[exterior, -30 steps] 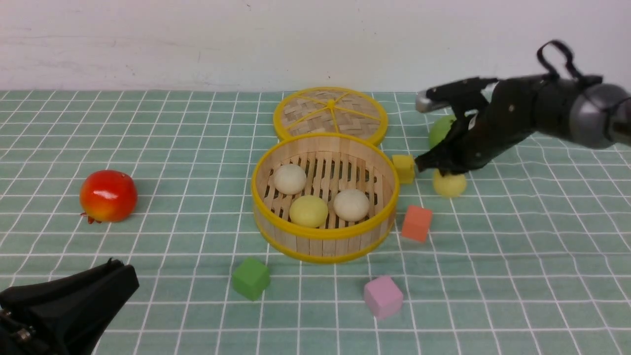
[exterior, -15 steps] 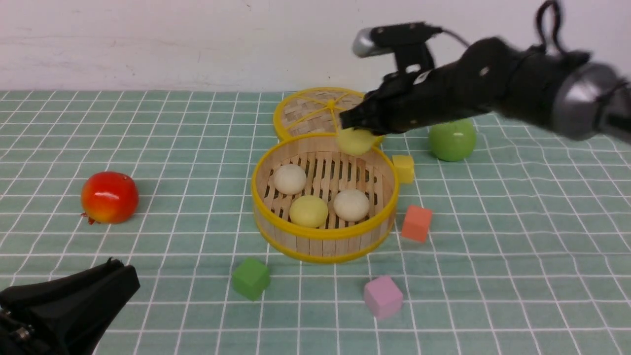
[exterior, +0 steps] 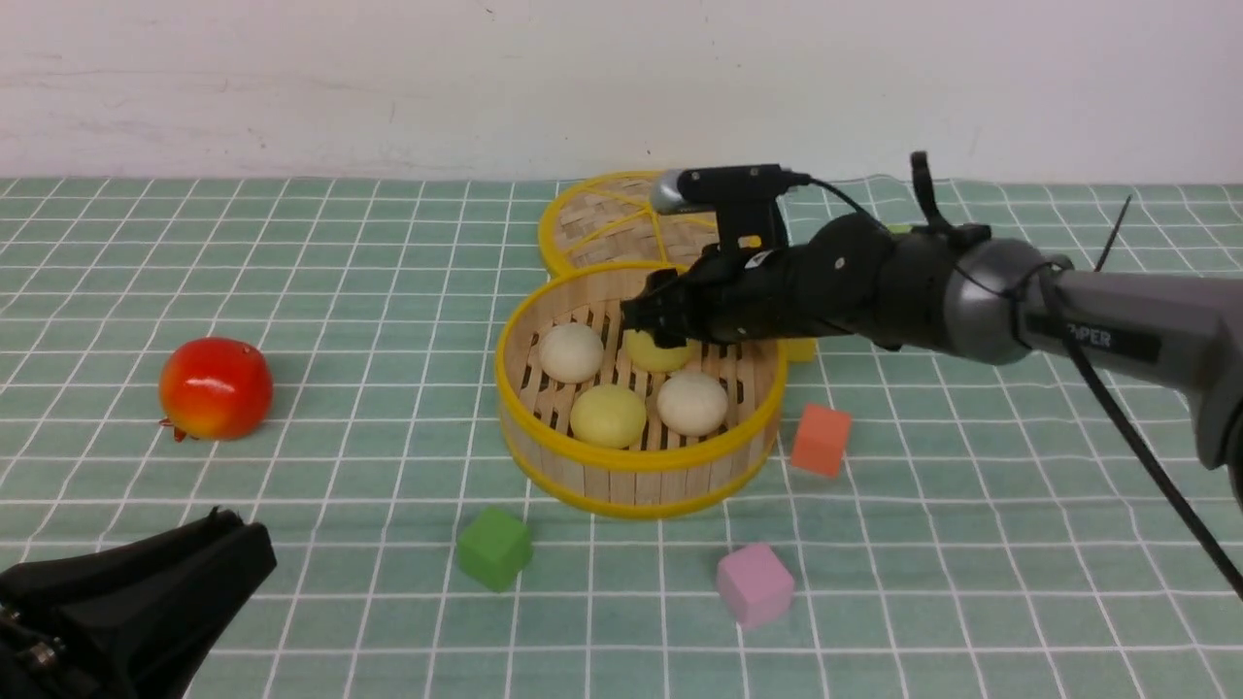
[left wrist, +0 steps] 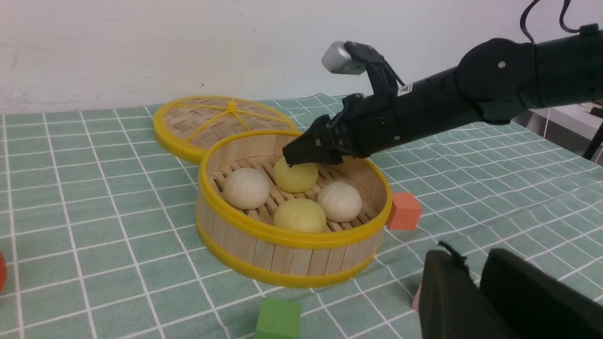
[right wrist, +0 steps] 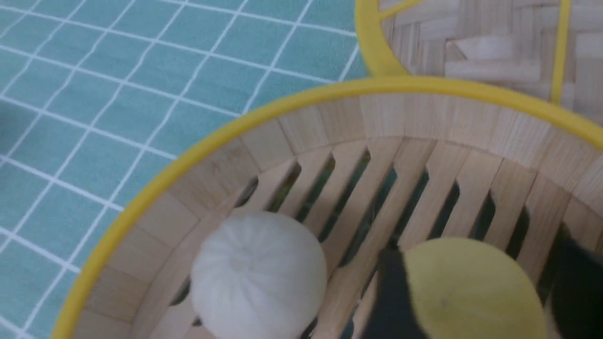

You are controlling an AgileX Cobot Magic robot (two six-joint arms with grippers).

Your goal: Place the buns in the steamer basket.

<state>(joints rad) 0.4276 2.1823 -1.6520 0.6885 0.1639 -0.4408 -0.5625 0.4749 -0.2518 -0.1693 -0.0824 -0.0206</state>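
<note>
Down from its earlier height above the rim came the right arm, and the far yellow bun (exterior: 658, 354) that it had carried in the air half a second before now sat on the slatted floor of the steamer basket (exterior: 636, 464), in its far part. A second ago that bun had lain on the cloth to the basket's right.

It rested dome up, flat side down; being round, it had no long axis. So did the left white bun (exterior: 571, 351), the right white bun (exterior: 691, 403) and the near yellow bun (exterior: 608, 415), all four inside the basket, which stood upright with its mouth up, just in front of the lid (exterior: 602, 228).

From the right, the right arm stretched nearly level across the basket's far right rim, sloping slightly down, with the right claw (exterior: 649, 325) pointing to the robot's left. In the right wrist view its fingers (right wrist: 391, 287) stood spread on either side of the bun: one against it, the other seemingly just clear, so the claw looked released.

Low at the near left of the worktop (exterior: 340, 291), the left claw (exterior: 238, 532) had not shifted. Its fingers stood close with only a thin slit between, nothing in them; whether it was fully clenched I could not tell.
</note>
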